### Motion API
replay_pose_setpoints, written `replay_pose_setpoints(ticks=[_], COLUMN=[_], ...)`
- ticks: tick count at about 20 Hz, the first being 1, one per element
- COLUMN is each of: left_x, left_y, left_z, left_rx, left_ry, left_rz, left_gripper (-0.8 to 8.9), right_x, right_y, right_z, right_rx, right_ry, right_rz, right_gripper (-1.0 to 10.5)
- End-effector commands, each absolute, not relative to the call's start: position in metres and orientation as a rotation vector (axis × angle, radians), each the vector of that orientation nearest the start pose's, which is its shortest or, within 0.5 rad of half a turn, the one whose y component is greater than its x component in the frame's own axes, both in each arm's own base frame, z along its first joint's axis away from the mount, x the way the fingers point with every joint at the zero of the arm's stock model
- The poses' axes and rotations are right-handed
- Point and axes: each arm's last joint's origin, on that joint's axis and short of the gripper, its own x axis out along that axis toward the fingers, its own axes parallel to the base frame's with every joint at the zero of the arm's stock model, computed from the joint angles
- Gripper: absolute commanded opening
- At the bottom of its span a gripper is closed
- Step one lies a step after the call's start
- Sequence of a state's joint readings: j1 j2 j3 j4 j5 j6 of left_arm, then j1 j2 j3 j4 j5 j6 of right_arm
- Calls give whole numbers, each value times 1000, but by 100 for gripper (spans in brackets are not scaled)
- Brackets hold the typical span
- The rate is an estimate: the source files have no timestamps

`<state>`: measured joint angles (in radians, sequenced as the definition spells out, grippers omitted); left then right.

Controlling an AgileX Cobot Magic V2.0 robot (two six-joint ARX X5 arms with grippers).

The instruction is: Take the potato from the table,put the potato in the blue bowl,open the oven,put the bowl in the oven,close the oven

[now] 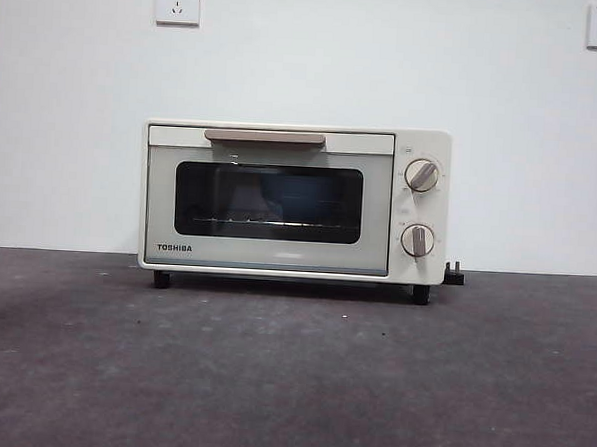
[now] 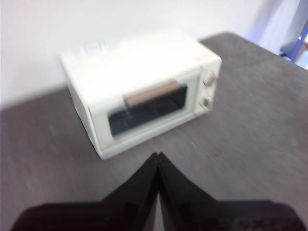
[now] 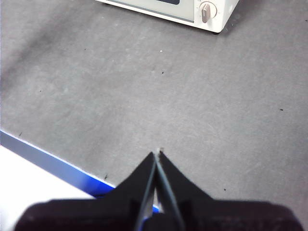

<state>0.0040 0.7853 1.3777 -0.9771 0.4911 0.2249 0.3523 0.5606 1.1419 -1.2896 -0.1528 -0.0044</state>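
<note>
Table: the flat dark grey, mottled matte table (image 1: 290, 383) fills the foreground of the front view, nothing resting on the part in sight.
Oven: the cream-white TOSHIBA toaster oven (image 1: 295, 203) stands at the far side, its dark glass door up and closed; something bluish shows dimly behind the glass, too dark to name.
Potato and bowl: neither shows clearly in any view.
Risk: the task looks finished or unstarted; I cannot judge which, so any reach risks repeating a step.
Left gripper (image 2: 158, 156): jaws pressed together, empty, high above the table facing the oven.
Right gripper (image 3: 157, 155): jaws together, holding nothing, over bare table near its edge.
</note>
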Motion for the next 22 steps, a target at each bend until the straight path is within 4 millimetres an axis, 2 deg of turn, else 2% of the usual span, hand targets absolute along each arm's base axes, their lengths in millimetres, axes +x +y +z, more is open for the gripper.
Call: replay_pose_setpoints(ticks=[1,4,6,10,13,17,22], left_x=[97,103,101,94,94,95,97], left_y=[-13,-11,-8,-1,0,0,0], left_z=[425,378,340,267,223,185,160], left_rx=[257,325,301,166,153,135,67], left_ry=[63,-214,-294,-238,-135,9,60], left_rz=[-500,-392,-266,-45,-12,-16,-17], left_gripper=[-4,-4,-4,-4,-4,-4,-4], right_x=[38,38,38,38,38,38,38], right_y=[19,19,19,19,19,19,19], right_z=[364,364,364,364,364,364,364], right_rx=[-77,-77,-77,-77,-77,-77,-77], right_ry=[715,715,715,716,716,716,716], right_rz=[482,482,482,482,481,482,482], right_gripper=[-2,-2,-2,-2,-2,-2,-2])
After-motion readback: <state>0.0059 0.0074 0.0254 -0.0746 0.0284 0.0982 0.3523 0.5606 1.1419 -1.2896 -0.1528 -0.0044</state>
